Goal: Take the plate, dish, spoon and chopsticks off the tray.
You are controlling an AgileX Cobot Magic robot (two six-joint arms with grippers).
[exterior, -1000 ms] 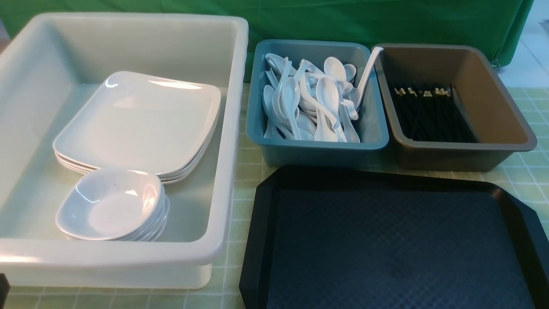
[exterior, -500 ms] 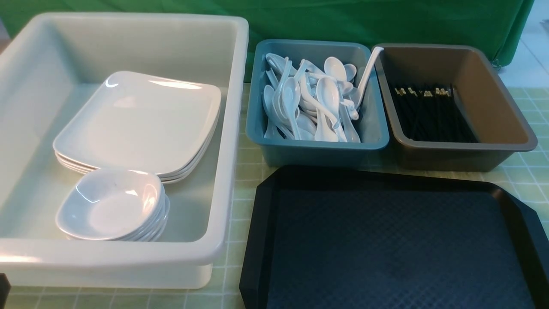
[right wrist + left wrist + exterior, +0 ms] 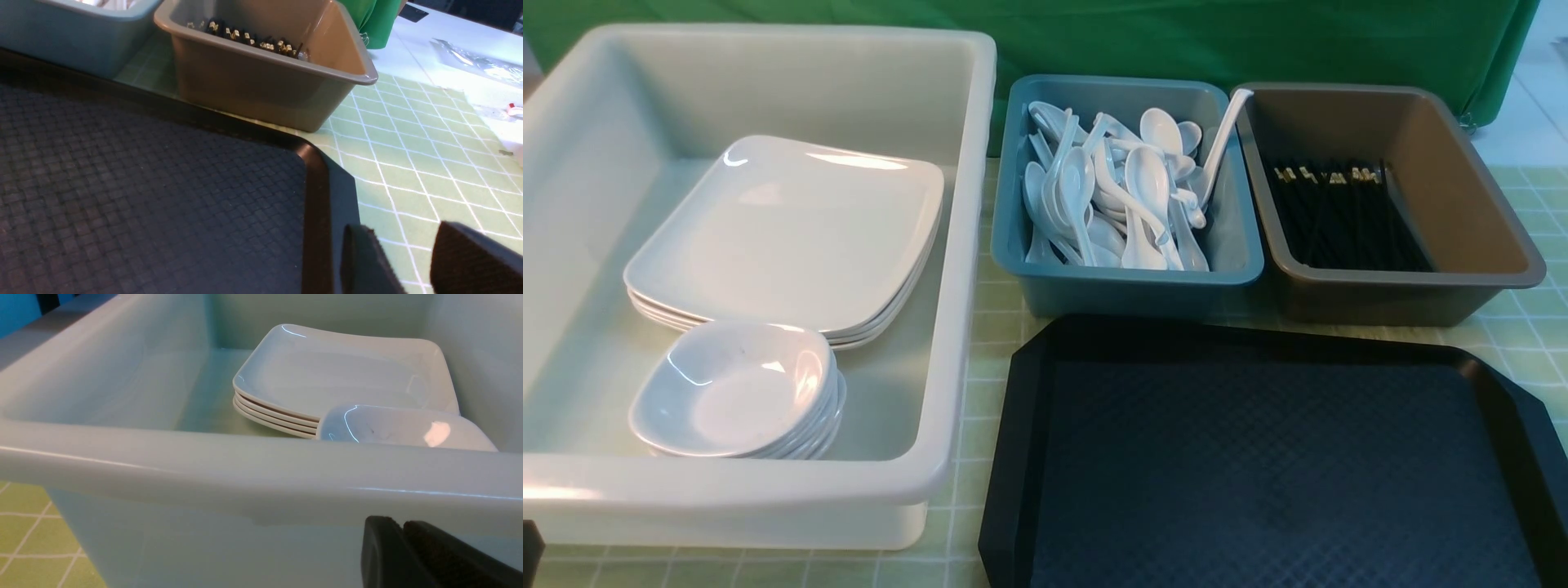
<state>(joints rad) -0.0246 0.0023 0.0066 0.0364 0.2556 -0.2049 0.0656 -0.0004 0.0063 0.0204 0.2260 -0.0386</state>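
The tray (image 3: 1258,457) lies bare on the counter (image 3: 980,327): plates (image 3: 792,229) and dishes (image 3: 735,392) are stacked in the white tub (image 3: 964,245), spoons (image 3: 1119,196) in the blue bin (image 3: 1127,282), chopsticks (image 3: 1339,212) in the brown bin (image 3: 1413,278). The left tool (image 3: 402,555), fingers together and empty, sits low outside the tub wall and could knock it if raised carelessly. The right tool (image 3: 400,261) gapes, holding nothing, beside the tray's corner, whose rim could catch it.
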